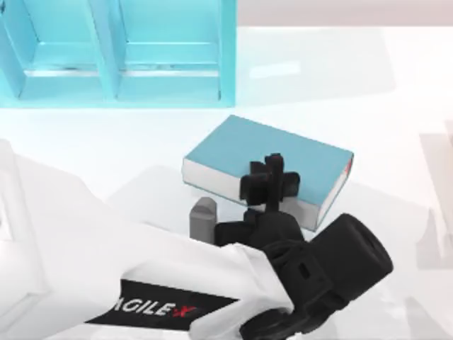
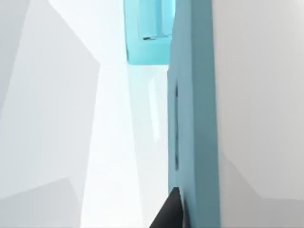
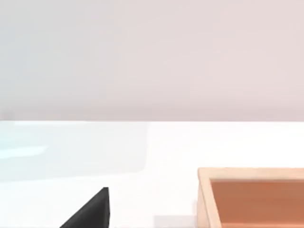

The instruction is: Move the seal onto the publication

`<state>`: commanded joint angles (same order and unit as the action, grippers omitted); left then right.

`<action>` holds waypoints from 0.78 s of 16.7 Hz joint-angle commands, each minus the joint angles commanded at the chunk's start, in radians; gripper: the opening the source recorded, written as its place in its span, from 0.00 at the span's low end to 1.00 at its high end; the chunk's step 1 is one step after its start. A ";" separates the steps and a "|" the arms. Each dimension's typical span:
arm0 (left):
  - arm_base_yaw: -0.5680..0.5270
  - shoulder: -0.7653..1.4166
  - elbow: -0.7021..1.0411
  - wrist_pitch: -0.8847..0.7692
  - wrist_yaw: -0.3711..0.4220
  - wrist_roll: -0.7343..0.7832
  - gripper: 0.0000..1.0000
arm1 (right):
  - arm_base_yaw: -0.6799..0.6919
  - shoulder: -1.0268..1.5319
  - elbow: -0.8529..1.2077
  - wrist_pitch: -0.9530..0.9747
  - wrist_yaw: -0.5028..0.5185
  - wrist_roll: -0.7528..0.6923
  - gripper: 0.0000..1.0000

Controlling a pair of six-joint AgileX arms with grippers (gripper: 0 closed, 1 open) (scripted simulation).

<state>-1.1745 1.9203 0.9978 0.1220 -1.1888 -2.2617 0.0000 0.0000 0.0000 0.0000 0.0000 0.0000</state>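
Observation:
The publication (image 1: 272, 152), a thick teal-blue book with white page edges, is held above the middle of the table. My left gripper (image 1: 271, 183) grips the book's near edge, pointing along the cover. The left wrist view looks along the teal cover (image 2: 192, 118) from very close. The seal is hidden. A thin red sliver (image 1: 348, 166) shows at the book's right corner, and I cannot tell what it is. A black part of my right gripper (image 3: 90, 211) shows above the white table in the right wrist view.
A large light-blue shelf unit (image 1: 117, 53) stands at the back left, also seen past the book as the shelf unit (image 2: 147, 28). A wooden box (image 3: 251, 194) with an orange inside sits near my right gripper. My left arm's white body (image 1: 106, 269) covers the front left.

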 joint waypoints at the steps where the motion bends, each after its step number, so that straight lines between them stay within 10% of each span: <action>1: -0.021 0.005 0.005 0.005 -0.018 -0.023 0.00 | 0.000 0.000 0.000 0.000 0.000 0.000 1.00; 13: -0.046 0.001 0.006 -0.022 -0.036 -0.064 0.00 | 0.000 0.000 0.000 0.000 0.000 0.000 1.00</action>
<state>-1.2203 1.9208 1.0040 0.0997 -1.2252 -2.3259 0.0000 0.0000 0.0000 0.0000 0.0000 0.0000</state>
